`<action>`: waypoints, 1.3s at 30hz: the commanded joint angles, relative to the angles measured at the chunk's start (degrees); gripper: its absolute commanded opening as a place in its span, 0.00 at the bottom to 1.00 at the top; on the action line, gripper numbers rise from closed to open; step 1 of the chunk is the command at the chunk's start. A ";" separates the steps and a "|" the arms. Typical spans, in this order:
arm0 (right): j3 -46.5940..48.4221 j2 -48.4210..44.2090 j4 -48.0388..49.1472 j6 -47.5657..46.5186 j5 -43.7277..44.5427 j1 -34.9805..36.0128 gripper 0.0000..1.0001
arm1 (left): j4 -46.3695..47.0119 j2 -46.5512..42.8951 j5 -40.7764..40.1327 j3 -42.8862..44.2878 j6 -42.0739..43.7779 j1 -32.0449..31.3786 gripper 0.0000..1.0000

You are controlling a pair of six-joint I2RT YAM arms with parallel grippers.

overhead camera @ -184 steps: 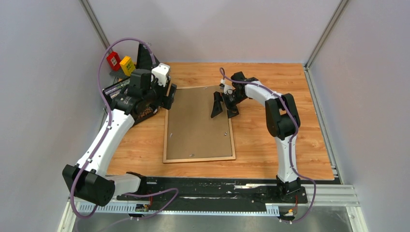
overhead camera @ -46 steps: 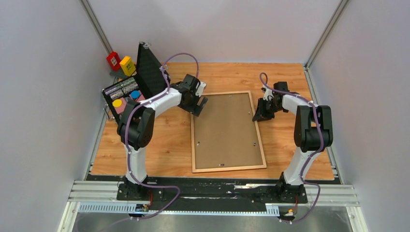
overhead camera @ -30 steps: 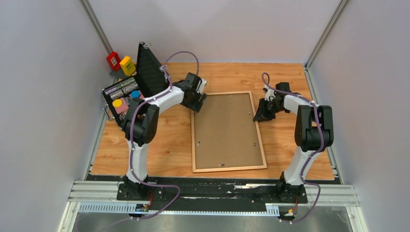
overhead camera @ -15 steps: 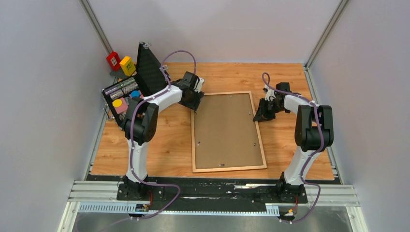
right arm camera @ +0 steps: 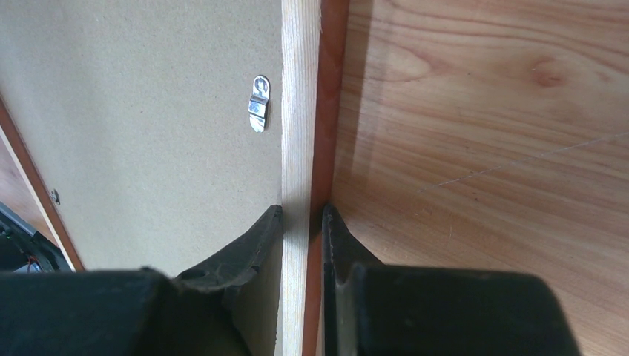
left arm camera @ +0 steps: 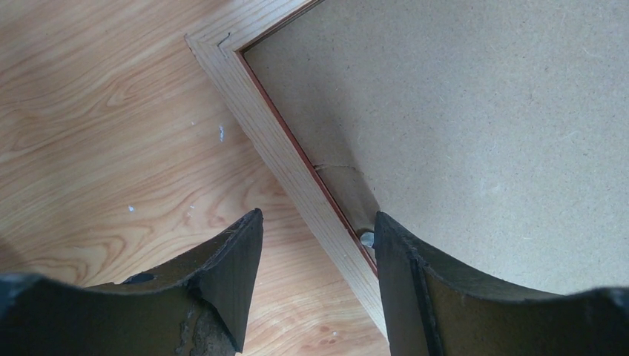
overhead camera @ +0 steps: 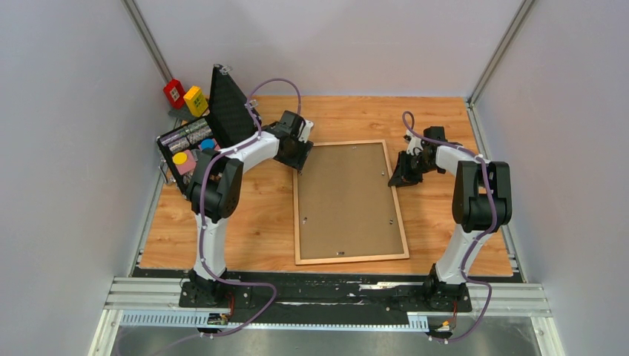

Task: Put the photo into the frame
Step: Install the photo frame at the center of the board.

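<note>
The frame [overhead camera: 352, 259] lies face down on the table, pale wood back up, with a brown backing board [overhead camera: 348, 196] inside it. The photo is hidden. My left gripper [overhead camera: 299, 165] is low at the frame's far left corner. Its open fingers straddle the left rail [left arm camera: 256, 111]. The left gripper [left arm camera: 317, 215] has one finger over the table and the other over the backing board [left arm camera: 475, 111], beside a small metal tab [left arm camera: 366, 238]. My right gripper [overhead camera: 395, 178] is shut on the frame's right rail [right arm camera: 300, 89]. The right gripper [right arm camera: 303, 208] pinches that rail from both sides, below a metal clip [right arm camera: 258, 104].
An open black case [overhead camera: 222, 100] stands at the far left with a tray of coloured pieces [overhead camera: 189, 144] next to it. A red block [overhead camera: 174, 92] and a yellow block [overhead camera: 196, 100] sit behind it. Grey walls close in both sides and the back.
Since the oldest frame the frame has shifted right across the table. In the last second my left gripper crept toward the frame's far left corner and its jaws narrowed. The right gripper stayed put.
</note>
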 commanded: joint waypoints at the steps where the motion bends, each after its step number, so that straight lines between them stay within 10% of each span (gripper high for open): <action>1: -1.41 1.86 -1.39 -0.63 0.96 -0.22 0.00 | 0.33 -1.21 0.95 -1.90 0.49 -0.10 0.65; 39: -1.59 2.52 -1.13 -0.19 1.78 -0.40 0.00 | -1.21 -6.67 2.58 -8.52 4.27 -0.11 0.56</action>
